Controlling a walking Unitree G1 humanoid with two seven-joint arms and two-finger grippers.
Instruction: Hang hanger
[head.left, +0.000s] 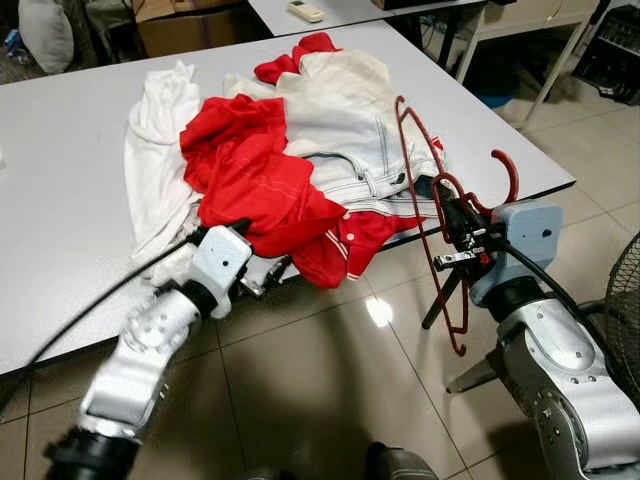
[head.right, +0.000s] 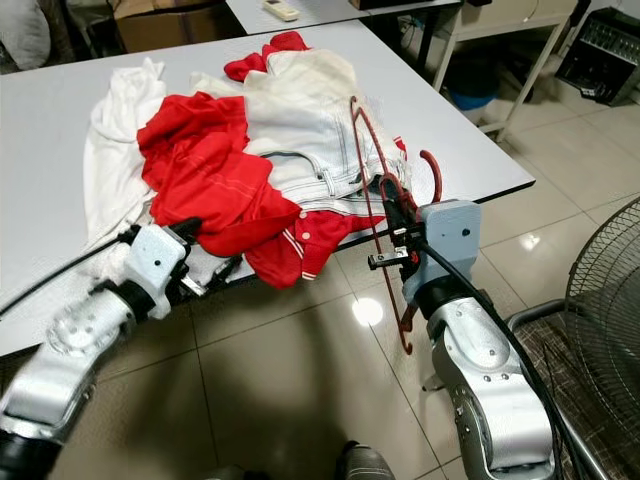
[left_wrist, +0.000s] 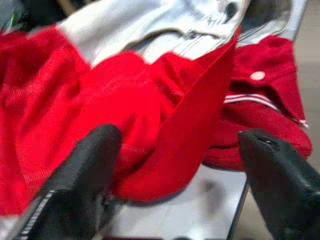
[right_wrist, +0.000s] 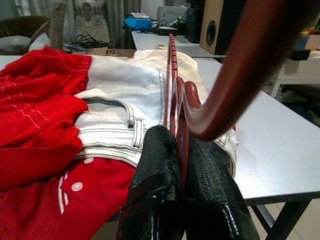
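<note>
Holding: in the left eye view your right gripper (head.left: 462, 232) clamps the red hanger (head.left: 430, 215) by its neck at the table (head.left: 60, 150) edge, hook up. Left gripper (head.left: 262, 268) sits at the red shirt (head.left: 255, 180).
Right eye view: tiled floor (head.right: 280, 380), fan (head.right: 605, 300).
Left wrist view: fingers (left_wrist: 85, 165) wide, empty.
Right wrist view: white jeans (right_wrist: 120, 100) beyond.
Step, judged: garment onto hanger; next, you need the shirt gripped.

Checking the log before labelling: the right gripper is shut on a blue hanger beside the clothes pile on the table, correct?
Not quite: the hanger is red, not blue, as the right wrist view shows. The right gripper is shut on it beside the clothes pile on the table.
</note>
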